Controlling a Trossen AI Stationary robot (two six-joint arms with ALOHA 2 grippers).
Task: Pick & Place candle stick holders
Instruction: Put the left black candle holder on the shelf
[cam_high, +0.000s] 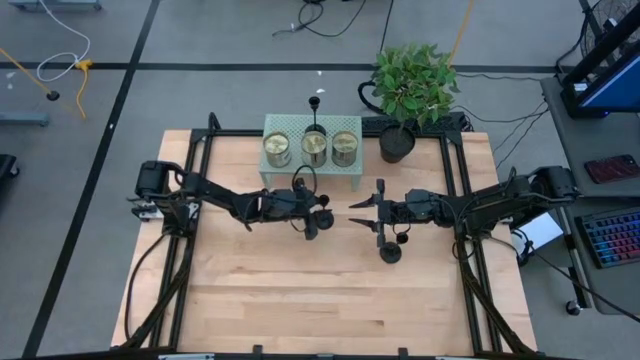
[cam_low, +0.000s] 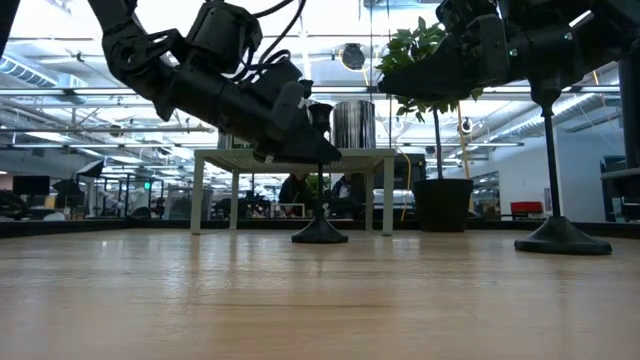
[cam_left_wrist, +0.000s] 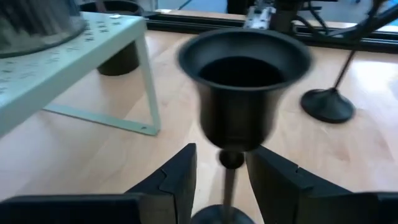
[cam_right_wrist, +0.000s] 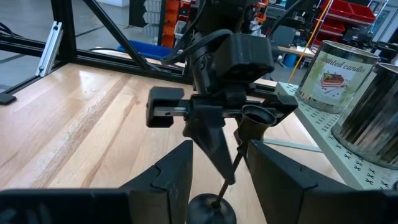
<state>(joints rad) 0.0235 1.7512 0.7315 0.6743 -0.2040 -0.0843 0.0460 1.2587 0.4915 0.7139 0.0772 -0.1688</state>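
Observation:
One black candlestick (cam_high: 313, 231) stands on its round base on the wooden table in front of the green shelf. My left gripper (cam_left_wrist: 221, 180) is open, with one finger on each side of the thin stem just below the cup (cam_left_wrist: 242, 74); a gap shows on both sides. A second candlestick (cam_high: 390, 252) stands on its base (cam_low: 560, 235) toward the near side of my right gripper (cam_high: 362, 208). That gripper is raised, open and empty, and points at the left gripper. A third candlestick (cam_high: 315, 103) rises at the shelf by the middle can; its base is hidden.
The green perforated shelf (cam_high: 300, 174) carries three candle tins (cam_high: 277, 148) at the table's far middle. A black pot with a green plant (cam_high: 396, 143) stands to its right. Black frame rails run along the table's left and right sides. Bare wood lies toward the near edge.

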